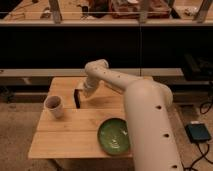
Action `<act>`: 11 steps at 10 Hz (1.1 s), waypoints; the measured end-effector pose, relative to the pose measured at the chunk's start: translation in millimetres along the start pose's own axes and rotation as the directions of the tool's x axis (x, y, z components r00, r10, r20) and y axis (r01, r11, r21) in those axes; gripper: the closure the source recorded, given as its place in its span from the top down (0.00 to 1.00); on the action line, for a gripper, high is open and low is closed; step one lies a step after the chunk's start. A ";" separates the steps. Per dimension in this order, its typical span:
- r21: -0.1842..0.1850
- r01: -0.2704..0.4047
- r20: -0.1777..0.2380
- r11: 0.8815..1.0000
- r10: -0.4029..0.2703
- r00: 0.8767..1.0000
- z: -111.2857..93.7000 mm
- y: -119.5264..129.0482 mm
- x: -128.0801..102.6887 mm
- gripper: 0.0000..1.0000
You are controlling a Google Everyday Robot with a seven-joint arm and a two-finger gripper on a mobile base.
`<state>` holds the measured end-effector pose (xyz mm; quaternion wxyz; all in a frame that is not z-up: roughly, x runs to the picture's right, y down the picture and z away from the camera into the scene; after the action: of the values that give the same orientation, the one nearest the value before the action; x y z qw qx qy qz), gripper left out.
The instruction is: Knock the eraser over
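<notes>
The room behind me is dim: a long dark counter or shelving unit (105, 45) spans the back wall, with cluttered items on its top level that are too indistinct to identify. The floor (15, 130) is pale and speckled. A dark box with a cable (199, 133) lies on the floor to the right of my base.

The tabletop (75, 125) is a light wooden slatted surface, rectangular, with visible seams between the planks.

My arm (145, 115) is white and enters from the lower right, reaching across the tabletop toward its far-left area.

A green plate (114, 135) lies flat on the near right part of the tabletop, partly behind my arm.

A white cup (54, 106) stands upright on the left side of the tabletop, opening upward.

My hand (86, 92) is low over the far-left part of the tabletop, just beside the eraser on its right. I cannot tell how far apart the fingers are.

The eraser (77, 98) is a thin black block, right of the cup and shorter than it. It stands upright, with its long axis vertical.

No brand, label or writing is legible anywhere.
</notes>
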<state>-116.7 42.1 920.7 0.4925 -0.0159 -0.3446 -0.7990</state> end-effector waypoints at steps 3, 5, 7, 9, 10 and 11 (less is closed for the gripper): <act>-0.019 0.027 0.012 0.999 -0.026 1.000 -10.0 -21.0 -37.4 0.15; -0.041 0.066 0.018 0.997 -0.065 0.998 -26.7 -43.0 -54.2 0.15; -0.043 0.063 0.016 0.997 -0.062 0.998 -34.2 -42.8 -61.9 0.15; -0.040 0.068 0.013 0.997 -0.067 0.998 -29.0 -41.9 -47.9 0.15; -0.041 0.071 0.013 0.997 -0.071 0.997 -29.0 -38.2 -37.9 0.15; -0.040 0.076 0.011 0.996 -0.075 0.997 -29.4 -35.9 -31.9 0.15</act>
<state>-119.6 60.1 867.4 0.4600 -0.0163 -0.3311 -0.8237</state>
